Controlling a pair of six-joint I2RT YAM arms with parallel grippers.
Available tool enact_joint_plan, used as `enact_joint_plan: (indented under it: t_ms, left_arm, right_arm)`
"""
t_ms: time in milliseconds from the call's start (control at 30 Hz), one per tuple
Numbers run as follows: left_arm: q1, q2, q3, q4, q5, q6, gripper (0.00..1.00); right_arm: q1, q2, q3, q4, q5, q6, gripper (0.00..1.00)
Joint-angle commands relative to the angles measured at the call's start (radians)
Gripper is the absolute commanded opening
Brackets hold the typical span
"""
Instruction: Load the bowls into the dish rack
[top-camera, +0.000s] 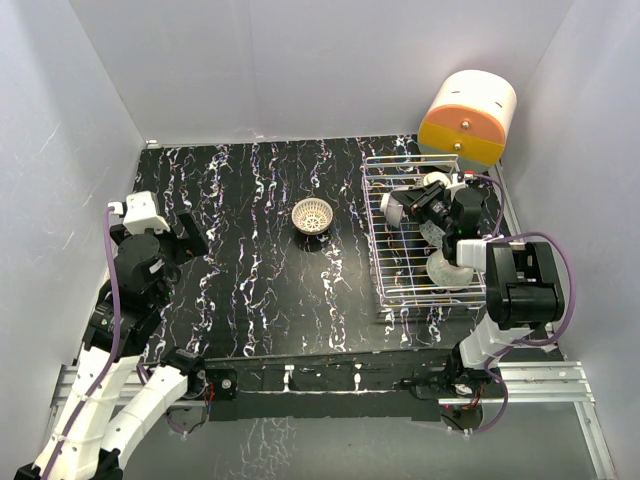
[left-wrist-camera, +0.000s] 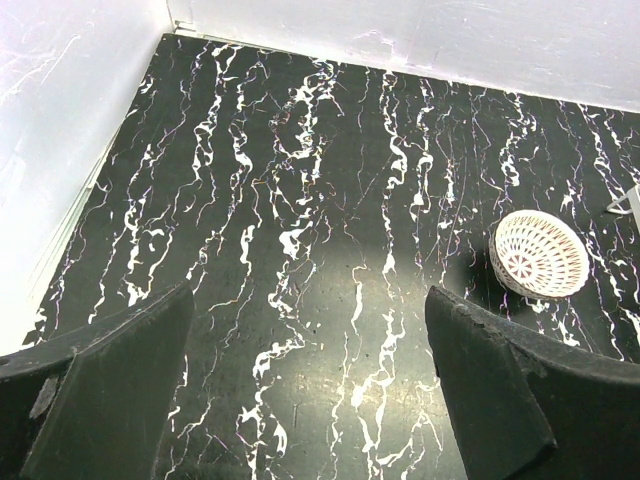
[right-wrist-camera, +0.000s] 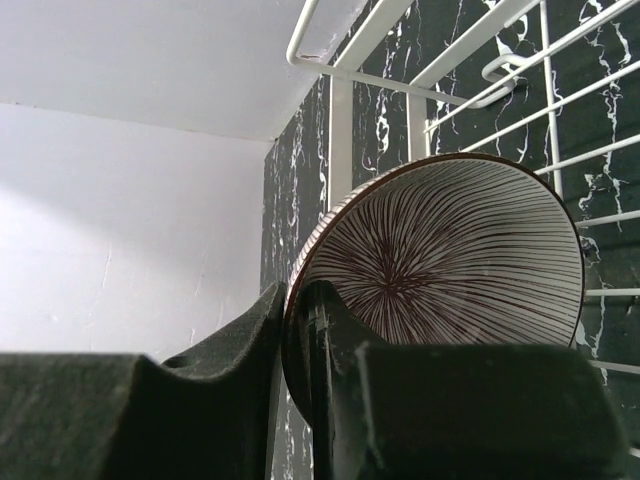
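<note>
A white lattice bowl (top-camera: 312, 215) sits upright on the black marbled table, mid-table; it also shows in the left wrist view (left-wrist-camera: 540, 256). The silver wire dish rack (top-camera: 390, 270) stands at the right. My right gripper (top-camera: 410, 206) is over the rack's far half, shut on the rim of a purplish-brown striped bowl (right-wrist-camera: 450, 250) held on edge above the rack wires (right-wrist-camera: 480, 90); its fingers (right-wrist-camera: 250, 330) pinch the rim. A pale bowl (top-camera: 447, 268) stands on edge in the rack's near part. My left gripper (top-camera: 190, 236) is open and empty at the far left, well apart from the lattice bowl.
An orange-and-cream cylinder (top-camera: 467, 117) stands behind the rack at the back right. White walls enclose the table on the left, back and right. A metal rail runs along the near edge by the arm bases.
</note>
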Motion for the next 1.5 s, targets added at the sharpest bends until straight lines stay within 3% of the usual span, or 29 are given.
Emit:
enact_joint_plan:
  t_ms: [0,100,267,533,733,900,1467]
  left_arm:
    - [-0.004,-0.007,0.009,0.014,0.001,0.001,0.97]
    - [-0.004,-0.003,0.01,0.02,0.009,-0.001,0.97]
    - [-0.004,0.009,0.012,0.027,0.023,-0.003,0.97]
    - [-0.005,0.009,0.021,0.024,0.013,-0.001,0.97]
    - [-0.004,0.002,0.018,0.013,0.003,0.007,0.97]
    - [-0.005,0.004,0.02,0.018,-0.007,0.019,0.97]
    - [-0.004,0.015,-0.006,0.037,0.02,0.0,0.97]
  right_arm:
    - [-0.005,-0.044,-0.028,-0.069,0.029,-0.043,0.17]
    - [-0.005,-0.052,-0.057,-0.004,0.039,-0.007,0.14]
    - [0.009,-0.051,-0.13,0.278,0.123,0.155,0.12]
    - [0.114,-0.01,-0.048,0.308,0.279,0.201,0.12]
    - [0.147,0.122,-0.081,0.534,0.4,0.285,0.12]
    - [0.173,0.145,-0.102,0.613,0.478,0.268,0.11]
    - [0.214,-0.033,-0.265,0.403,0.585,0.263,0.15]
